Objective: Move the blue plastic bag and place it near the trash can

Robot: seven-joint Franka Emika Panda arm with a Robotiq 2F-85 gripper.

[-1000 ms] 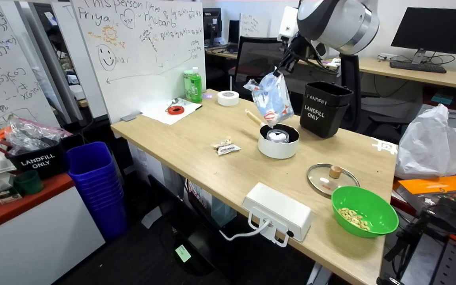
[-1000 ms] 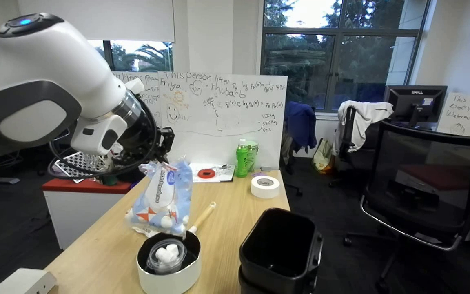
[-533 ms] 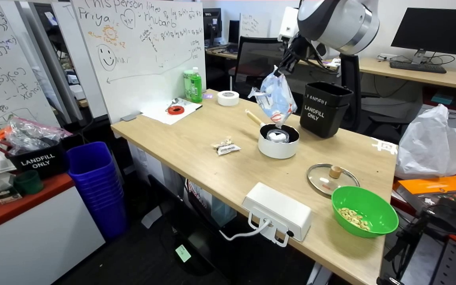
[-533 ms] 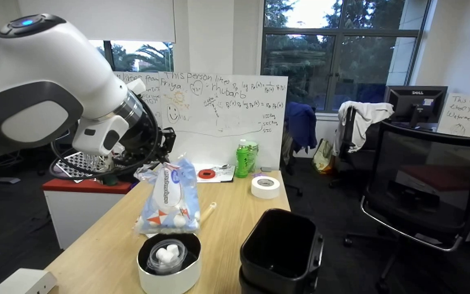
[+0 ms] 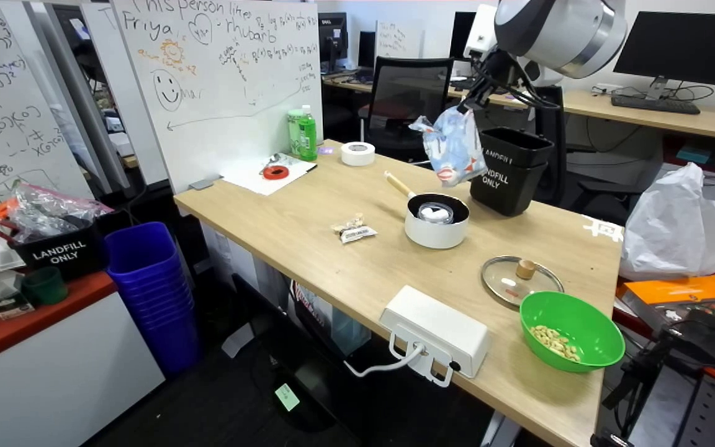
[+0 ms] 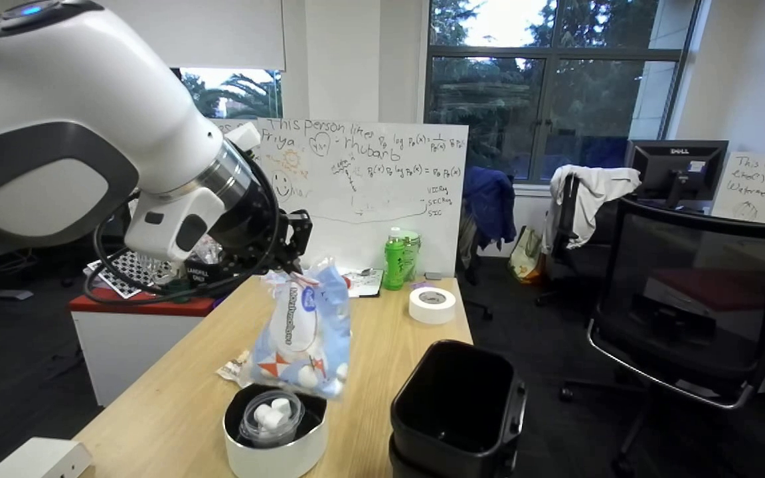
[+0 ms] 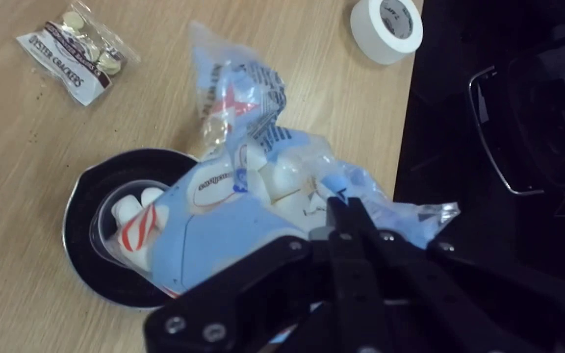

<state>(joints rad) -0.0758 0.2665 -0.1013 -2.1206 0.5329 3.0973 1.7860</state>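
Carrying looks to be the step in hand: the gripper (image 7: 345,203) has its fingertips pinched on the plastic of the blue marshmallow bag (image 6: 306,342), which hangs in the air higher than the pot (image 5: 435,233), over its rim or just past it; I cannot tell which. The trash can (image 5: 516,177), really two black bins nested, stands on the worktop (image 5: 388,264) beside the pot without touching it, so I judge the lift done and the release not yet. The next move calls for a sideways carry away from the pot toward the trash can, then a gentle lowering onto the worktop near it before the fingers part; the loose bottom of the bag could catch the pot's rim or the clear cup (image 6: 276,435) inside if carried low. In an exterior view the trash can's open mouth (image 6: 455,405) can be looked into, which I cannot make out in the wrist view. Lettering (image 5: 495,180) on the trash can's side, and the glass lid (image 5: 508,284) and green bowl (image 5: 599,338) on the far side of the pot from the tape roll (image 5: 357,159), appear only in an exterior view. The wrist view alone makes the label on the oyster cracker packet (image 7: 69,61), near the pot, easy to read.
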